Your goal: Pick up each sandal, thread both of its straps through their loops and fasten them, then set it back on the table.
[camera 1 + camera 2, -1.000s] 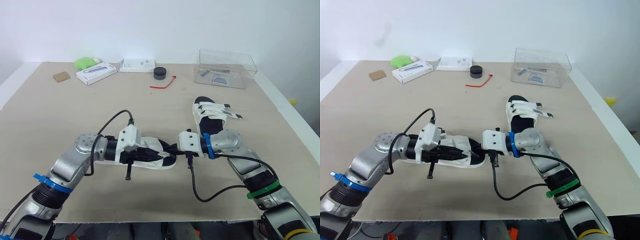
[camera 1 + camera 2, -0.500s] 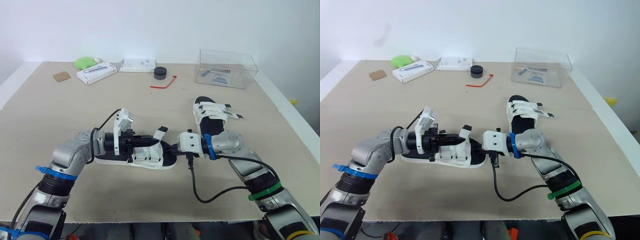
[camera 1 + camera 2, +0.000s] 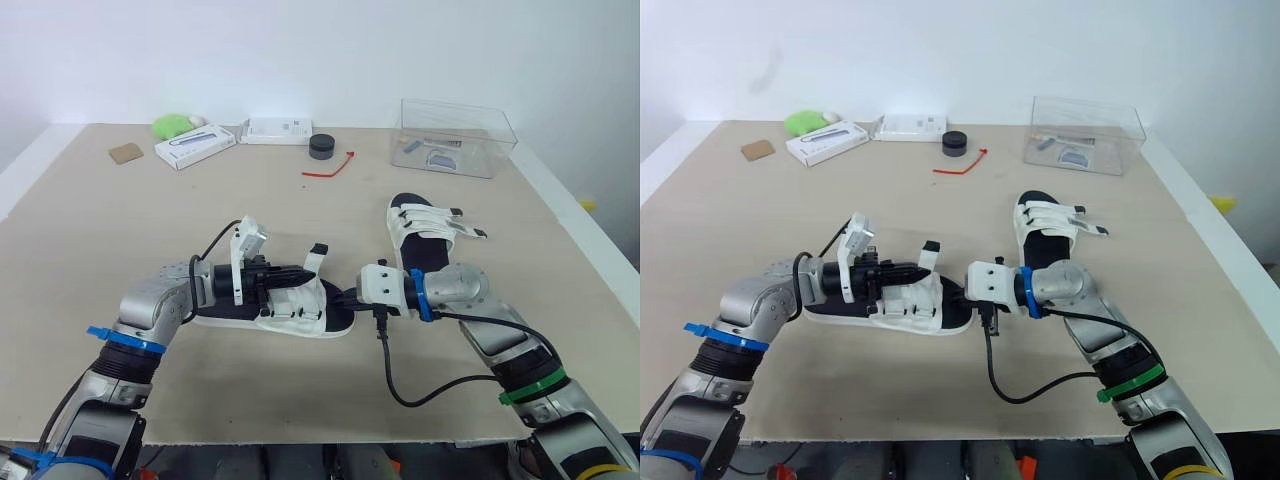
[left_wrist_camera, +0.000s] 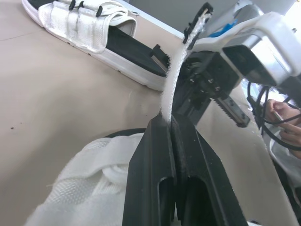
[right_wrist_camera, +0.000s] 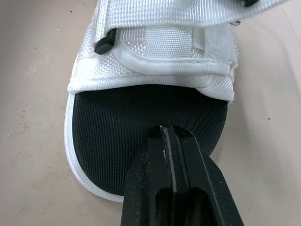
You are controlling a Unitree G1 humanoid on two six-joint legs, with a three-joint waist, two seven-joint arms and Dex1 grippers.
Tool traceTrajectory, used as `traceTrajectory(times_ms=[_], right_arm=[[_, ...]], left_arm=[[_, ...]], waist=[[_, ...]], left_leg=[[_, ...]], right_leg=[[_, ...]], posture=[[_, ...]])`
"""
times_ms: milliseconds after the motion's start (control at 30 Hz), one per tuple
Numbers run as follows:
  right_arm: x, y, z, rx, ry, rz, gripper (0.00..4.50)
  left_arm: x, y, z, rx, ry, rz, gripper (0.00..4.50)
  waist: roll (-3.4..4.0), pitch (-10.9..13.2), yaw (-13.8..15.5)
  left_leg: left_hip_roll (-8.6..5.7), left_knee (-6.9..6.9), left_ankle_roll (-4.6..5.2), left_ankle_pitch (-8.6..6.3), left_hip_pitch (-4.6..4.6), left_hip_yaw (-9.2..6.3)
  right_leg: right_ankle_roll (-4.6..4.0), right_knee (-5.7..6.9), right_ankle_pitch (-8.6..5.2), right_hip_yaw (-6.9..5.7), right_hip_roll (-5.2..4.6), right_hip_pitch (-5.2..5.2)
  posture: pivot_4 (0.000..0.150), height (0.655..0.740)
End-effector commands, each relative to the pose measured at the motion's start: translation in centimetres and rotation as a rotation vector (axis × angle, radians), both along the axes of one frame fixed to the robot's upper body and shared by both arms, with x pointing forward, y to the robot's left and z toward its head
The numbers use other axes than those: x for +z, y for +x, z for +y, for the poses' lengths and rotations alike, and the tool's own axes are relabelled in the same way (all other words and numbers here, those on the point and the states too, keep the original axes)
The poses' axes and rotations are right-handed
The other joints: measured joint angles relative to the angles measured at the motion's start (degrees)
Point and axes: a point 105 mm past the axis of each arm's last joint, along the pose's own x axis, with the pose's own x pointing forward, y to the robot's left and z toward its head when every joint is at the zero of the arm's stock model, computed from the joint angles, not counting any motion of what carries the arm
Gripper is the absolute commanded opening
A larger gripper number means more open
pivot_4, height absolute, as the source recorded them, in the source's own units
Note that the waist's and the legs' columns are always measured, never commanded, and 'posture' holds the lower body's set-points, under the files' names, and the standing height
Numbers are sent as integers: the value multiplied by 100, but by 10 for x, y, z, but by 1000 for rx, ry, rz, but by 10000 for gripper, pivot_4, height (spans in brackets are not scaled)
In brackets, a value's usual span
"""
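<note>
- The counter (image 3: 120, 230) carries both sandals; the far sandal (image 3: 425, 235) lies well aside.
- The near sandal (image 3: 290, 318) lies flat between the arms, one strap unfastened.
- The right pincer (image 5: 167, 129) is closed, its tip on the black footbed, likely pinning the shoe.
- The left pincer (image 4: 167, 121) is clamped on the strap (image 4: 178, 70), holding it upright, presumably for threading.

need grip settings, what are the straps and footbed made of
Straps: white woven webbing, matte, probably nylon or polyester; the coarse weave shows. Footbed: black, matte, likely foam or rubber under a fine mesh-like grain.
</note>
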Motion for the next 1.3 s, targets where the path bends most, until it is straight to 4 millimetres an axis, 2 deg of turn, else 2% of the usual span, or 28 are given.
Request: traceTrajectory(times_ms=[33, 200, 267, 333, 433, 600, 767, 867, 900, 967, 1033, 1067, 1100, 1300], right_arm=[[-23, 0, -18, -58, -97, 67, 0], [-23, -1, -19, -65, -97, 70, 0], [-23, -1, -20, -66, -98, 71, 0], [-23, -1, -20, -67, -99, 71, 0], [-23, -1, -20, -67, -100, 71, 0], [-23, 0, -19, -64, -104, 70, 0], [-23, 0, -19, -63, -103, 70, 0], [-24, 0, -18, -63, -102, 70, 0], [-24, 0, -18, -63, -101, 69, 0], [-24, 0, -17, -63, -100, 69, 0], [-24, 0, -17, -65, -98, 68, 0], [-24, 0, -16, -65, -97, 67, 0], [-24, 0, -16, -66, -96, 66, 0], [-24, 1, -16, -84, -82, 57, 0]], left_arm=[[9, 17, 12, 90, -1, -19, 2745], [10, 20, 16, 96, 45, -84, 17052], [12, 21, 18, 101, 49, -103, 25790], [15, 24, 21, 116, 52, -125, 30681], [23, 30, 25, 131, 68, -180, 30681], [51, 31, 23, 95, 57, -282, 30681], [68, 20, 3, -21, 27, -326, 30681], [64, 16, -11, -86, 30, -305, 25029], [62, 16, -13, -101, 34, -295, 20855], [53, 18, -18, -141, 40, -240, 15828], [46, 22, -19, -175, 57, -172, 5613], [45, 24, -19, -188, 58, -134, 2362], [44, 26, -19, -200, 57, -92, 995], [33, 39, -11, -240, 124, 103, 995]], waist=[[0, 0, 2], [0, 0, 0], [0, 0, 0], [0, 0, 0], [-1, 0, 1], [-2, 1, 1], [-2, 1, -2], [-2, 1, -1], [-2, 1, -1], [-3, 1, -1], [-2, 1, -3], [-3, 1, -5], [-3, 1, -5], [-4, 2, -8]], left_leg=[[-1, 0, 1, 2, 0, 0], [-2, 0, 1, 2, -1, 1], [-2, -2, 1, 0, -8, -3], [-3, -2, 1, -3, -10, -2], [-4, -1, 1, -3, -13, -2], [-5, -1, 1, -3, -16, -4], [-5, -2, 1, -3, -17, -3], [-5, -2, 1, -4, -17, -3], [-5, -1, 1, -3, -18, -4], [-6, 0, 1, -3, -18, -3], [-7, 1, 1, -3, -18, -3], [-8, 1, 1, -3, -17, -3], [-9, 1, 1, -3, -17, -3], [-27, 1, 2, -3, -24, -7]], right_leg=[[2, 0, 1, 0, -1, 0], [4, -1, 2, 2, -3, 0], [6, -4, -5, -2, -5, -2], [7, -8, -6, -1, -7, -3], [9, -11, -4, -3, -10, -3], [10, -13, -3, -6, -9, -3], [10, -15, -4, -5, -8, -4], [11, -16, -4, -6, -8, -3], [12, -16, -3, -7, -8, -3], [13, -16, -2, -5, -8, -3], [14, -16, -1, -5, -4, -3], [14, -16, -1, -6, -4, -3], [14, -16, -1, -8, -3, -3], [15, -18, -3, -21, -5, -6]], posture=[[1500, 7400], [1500, 7400], [1500, 7400], [1500, 7400], [1500, 7400], [1500, 7400], [1500, 7400], [1500, 7400], [1500, 7400], [1500, 7400], [1500, 7400], [1500, 7400], [1500, 7400], [1500, 7400]])
